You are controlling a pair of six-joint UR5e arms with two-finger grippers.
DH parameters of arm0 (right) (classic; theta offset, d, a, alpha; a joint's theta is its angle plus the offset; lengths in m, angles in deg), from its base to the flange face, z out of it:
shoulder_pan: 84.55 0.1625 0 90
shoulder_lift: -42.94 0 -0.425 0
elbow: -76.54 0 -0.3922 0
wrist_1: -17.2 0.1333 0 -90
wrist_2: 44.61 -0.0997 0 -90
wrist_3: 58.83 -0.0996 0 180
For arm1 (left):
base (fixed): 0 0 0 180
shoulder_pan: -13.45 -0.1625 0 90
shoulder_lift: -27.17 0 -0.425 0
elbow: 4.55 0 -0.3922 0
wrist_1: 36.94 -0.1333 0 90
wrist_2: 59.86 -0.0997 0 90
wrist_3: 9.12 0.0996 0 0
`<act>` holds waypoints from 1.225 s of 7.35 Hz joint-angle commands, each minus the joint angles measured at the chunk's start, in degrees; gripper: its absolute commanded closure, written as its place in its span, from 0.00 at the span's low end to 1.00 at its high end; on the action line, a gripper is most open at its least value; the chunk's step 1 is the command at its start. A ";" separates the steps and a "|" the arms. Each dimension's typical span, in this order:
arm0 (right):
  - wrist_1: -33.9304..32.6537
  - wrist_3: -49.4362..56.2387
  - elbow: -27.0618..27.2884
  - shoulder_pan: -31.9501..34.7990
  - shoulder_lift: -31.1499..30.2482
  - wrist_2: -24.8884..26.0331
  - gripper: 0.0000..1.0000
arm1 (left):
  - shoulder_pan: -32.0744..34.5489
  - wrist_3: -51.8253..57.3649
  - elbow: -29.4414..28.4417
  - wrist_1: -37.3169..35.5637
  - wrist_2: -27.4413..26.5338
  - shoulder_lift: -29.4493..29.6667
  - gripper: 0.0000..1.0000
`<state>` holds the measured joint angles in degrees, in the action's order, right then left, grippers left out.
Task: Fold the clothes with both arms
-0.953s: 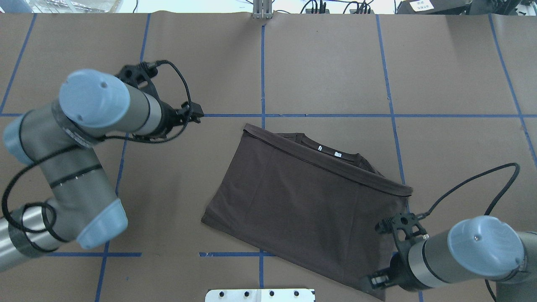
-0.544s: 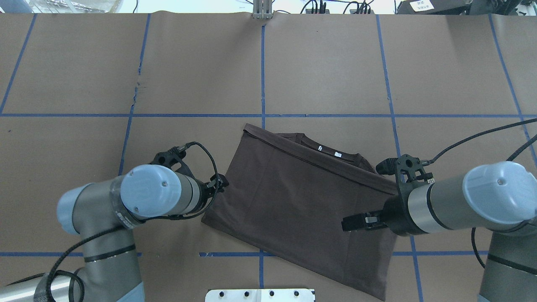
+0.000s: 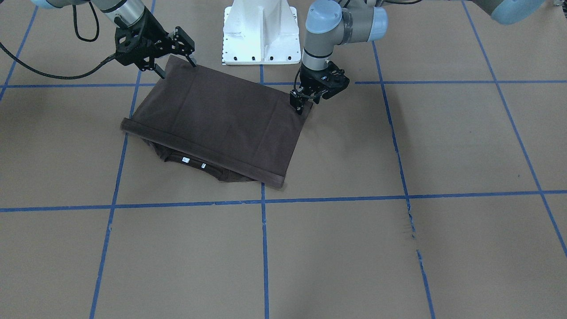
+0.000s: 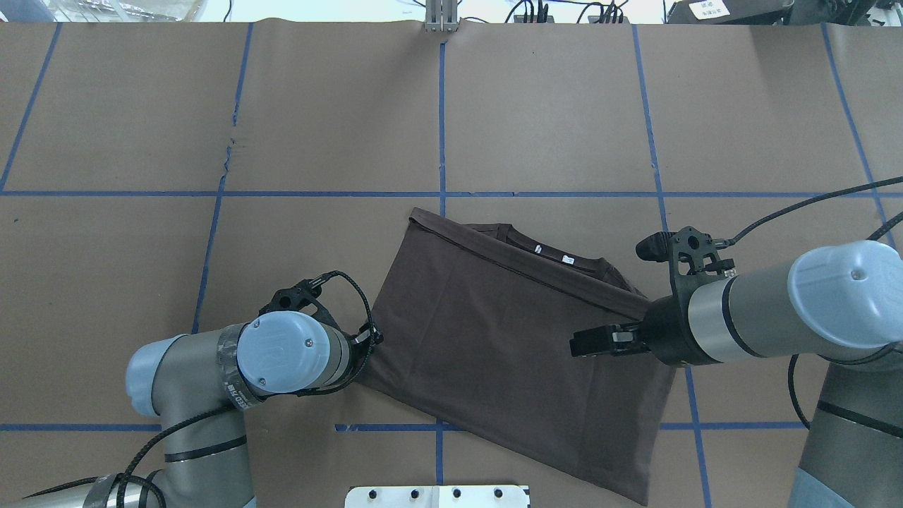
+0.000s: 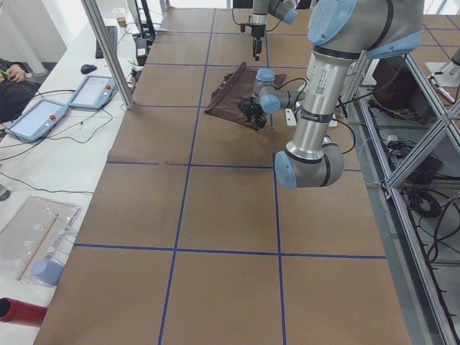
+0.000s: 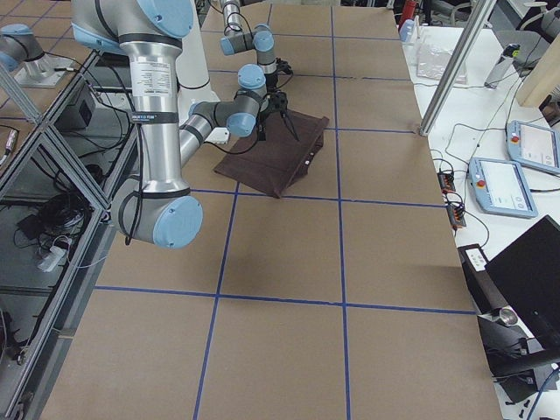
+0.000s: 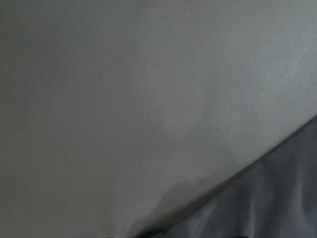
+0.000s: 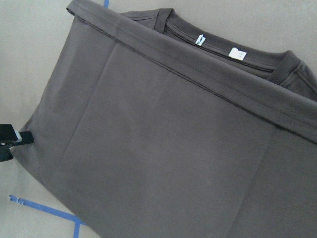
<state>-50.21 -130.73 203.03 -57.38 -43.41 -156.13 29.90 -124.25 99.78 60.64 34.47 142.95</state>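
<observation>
Brown paper table [image 4: 564,106] with blue tape grid; the dark brown T-shirt [image 4: 494,339] lies mid-table, askew to the grid. It is folded once, its hem just short of the collar [image 4: 522,240] and white neck labels.

The left gripper [image 3: 301,104] sits at the shirt's fold-side corner on the robot's left. Its fingers are spread and not yet pinching cloth; the left wrist view is a blur. The right gripper [image 3: 176,69] hangs over the shirt's right part, fingers spread wide and holding nothing.

Risks, as we judge them:
- The left gripper may catch only the top layer at the corner, so the fold peels apart when lifted.
- The right gripper is over the panel, not at an edge, so closing there would bunch fabric.
- The two grippers sit unevenly, and a pull from there would skew the shirt further.

Against half a second ago, we see the left gripper has slid along the shirt's left edge toward the near corner. The right gripper has shifted slightly toward the collar side. The shirt has not moved.
</observation>
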 commanded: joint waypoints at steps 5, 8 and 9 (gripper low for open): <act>0.00 0.00 0.33 0.78 -0.13 -0.36 0.00 | 3.38 3.31 2.46 -5.36 0.33 0.41 1.00; 0.00 0.00 0.33 1.13 -0.22 -0.36 0.00 | 16.29 18.22 -3.65 -4.25 0.15 2.51 1.00; 0.00 0.00 0.16 1.05 -0.05 -0.10 0.00 | 19.55 20.36 -11.00 2.03 0.15 6.09 1.00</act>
<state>-50.21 -130.73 203.34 -56.33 -43.58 -156.43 44.99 -107.95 95.65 57.67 34.63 145.81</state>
